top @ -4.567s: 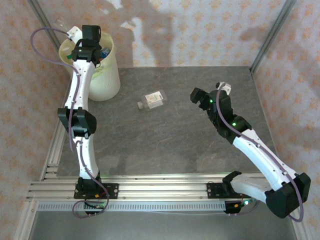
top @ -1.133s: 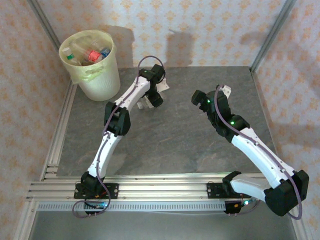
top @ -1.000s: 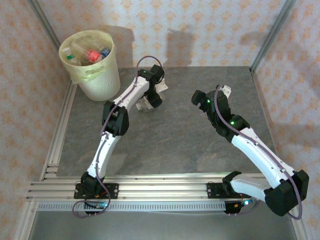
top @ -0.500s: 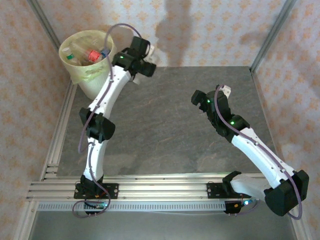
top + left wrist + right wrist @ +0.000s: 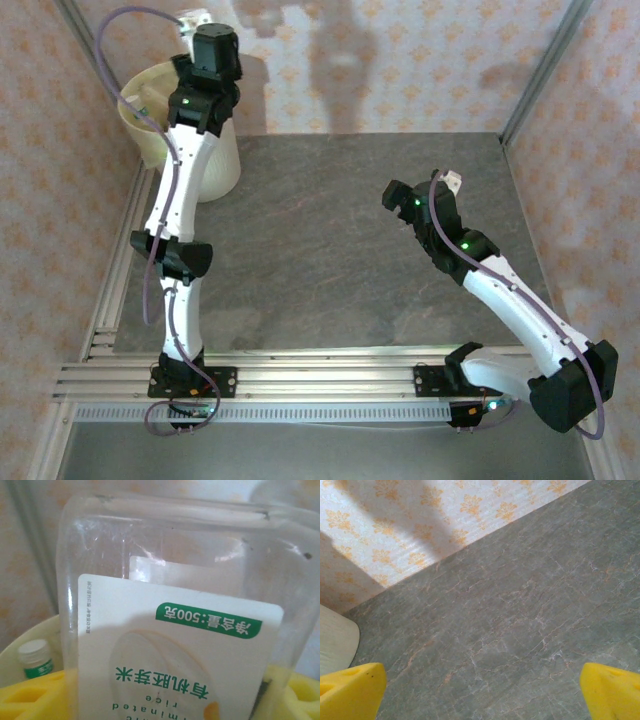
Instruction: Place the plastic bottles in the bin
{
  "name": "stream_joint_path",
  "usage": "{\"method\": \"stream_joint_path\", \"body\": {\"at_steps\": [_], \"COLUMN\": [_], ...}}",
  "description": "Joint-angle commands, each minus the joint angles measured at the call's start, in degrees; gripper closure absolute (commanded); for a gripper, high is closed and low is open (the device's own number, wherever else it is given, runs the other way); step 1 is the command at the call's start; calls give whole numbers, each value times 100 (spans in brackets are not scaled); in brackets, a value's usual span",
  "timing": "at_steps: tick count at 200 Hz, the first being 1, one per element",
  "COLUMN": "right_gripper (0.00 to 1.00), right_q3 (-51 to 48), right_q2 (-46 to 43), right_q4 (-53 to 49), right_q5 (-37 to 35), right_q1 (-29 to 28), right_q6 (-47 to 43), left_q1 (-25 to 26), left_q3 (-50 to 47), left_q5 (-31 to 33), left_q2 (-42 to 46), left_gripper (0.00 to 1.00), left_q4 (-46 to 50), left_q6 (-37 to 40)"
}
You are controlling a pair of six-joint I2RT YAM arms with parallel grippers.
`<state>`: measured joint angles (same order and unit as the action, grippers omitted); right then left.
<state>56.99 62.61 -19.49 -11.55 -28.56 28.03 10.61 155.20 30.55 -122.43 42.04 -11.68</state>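
Tool (image 5: 481, 692): yellow fingers (image 5: 350, 690) spread wide, low corners
Bench (image 5: 510, 610): grey, veined
Wall (image 5: 420, 520): patterned
Bin (image 5: 335, 640): cream edge, left

From above, my left arm (image 5: 176, 175) covers the right part of the bin's mouth, so I can see only part of the inside. Over the bin, the clear bottle (image 5: 170, 630) runs off the wrist view's bottom edge, hiding where the left claw (image 5: 165, 702) grips it.

Bottle (image 5: 175, 535): clear glossy plastic, smooth white label (image 5: 175, 645). Bin (image 5: 224, 165): matt cream plastic. Table (image 5: 330, 260): matt grey stone-look top. Rail (image 5: 330, 375): brushed metal.
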Motion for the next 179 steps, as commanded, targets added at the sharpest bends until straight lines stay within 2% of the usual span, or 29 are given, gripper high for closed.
{"method": "stream_joint_path", "body": {"at_steps": [1, 42, 66, 113, 122, 145, 164, 179], "right_gripper": [1, 1, 1, 1, 1, 1, 1, 1], "right_q3": [190, 587, 786, 866, 858, 796, 780, 791], "right_q2": [-66, 96, 204, 224, 199, 147, 138, 155], "right_q4": [84, -100, -191, -224, -257, -267, -258, -253], "right_q5": [30, 83, 157, 352, 347, 282, 284, 303], "right_q1": [24, 24, 17, 17, 17, 17, 17, 17], "right_q6": [-22, -227, -239, -100, -100, -87, -52, -40], "left_q1": [-289, -459, -577, -730, -777, -815, -828, -841], "left_q3": [12, 11, -59, -588, -653, -700, -698, -696], "left_q5": [851, 1435, 1439, 1609, 1544, 1466, 1409, 1332], "left_q2": [-15, -157, -223, -222, -211, -219, -211, -182], "left_gripper": [27, 28, 27, 21, 19, 5, 0, 0], "left_q4": [-342, 37, 728, 1452, 1534, 1719, 1752, 1753], "left_q6": [-1194, -2681, -3855, -5403, -5572, -5775, -5749, -5750]}}
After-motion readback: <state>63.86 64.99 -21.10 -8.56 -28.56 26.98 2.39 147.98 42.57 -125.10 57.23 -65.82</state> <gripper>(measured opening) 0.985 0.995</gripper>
